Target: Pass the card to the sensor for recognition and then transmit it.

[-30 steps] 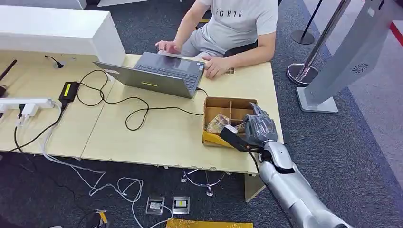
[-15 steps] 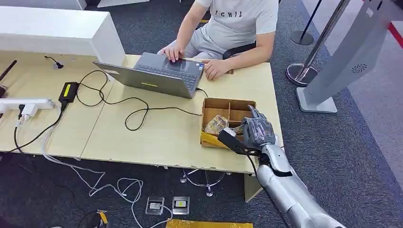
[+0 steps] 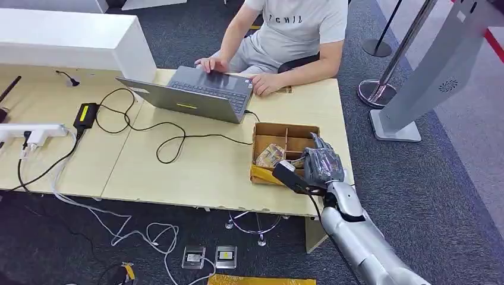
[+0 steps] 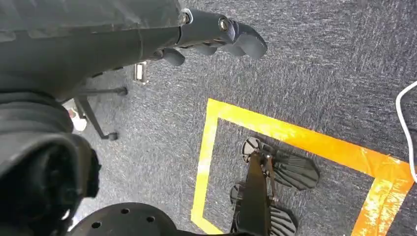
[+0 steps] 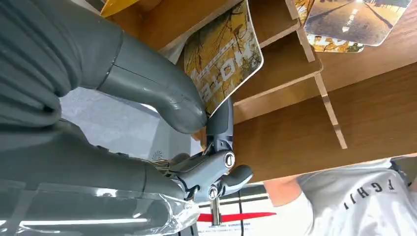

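Reaching into the box (image 3: 285,129) at the lower right of the head view, the right hand (image 3: 321,164) sits over the compartments nearest the desk (image 3: 196,172) edge. The right wrist view gives the detail: a card (image 5: 223,61) with an autumn-leaf print stands tilted against a wooden divider, and the thumb (image 5: 157,93) presses its face while a dark finger (image 5: 222,123) lies behind its lower edge, so the fingers pinch the card rather than wrap it. A pinch suits a thin flat thing that stands on edge, and the fingers hold this one upright. The card is not yet clear of the box; a second card (image 5: 351,22) lies in the neighbouring compartment, upper right of that view.

The left hand (image 4: 216,32) hangs above the carpet, fingers loosely apart and holding nothing.

At the upper right of the head view a grey kiosk (image 3: 443,74) stands on the floor, well apart from the desk; it may carry the sensor, though this cannot be told. A person (image 3: 297,32) at top centre types on a laptop (image 3: 199,95) and may be the one to receive the card. The step in hand is judged to be the pick-up, early in the task.
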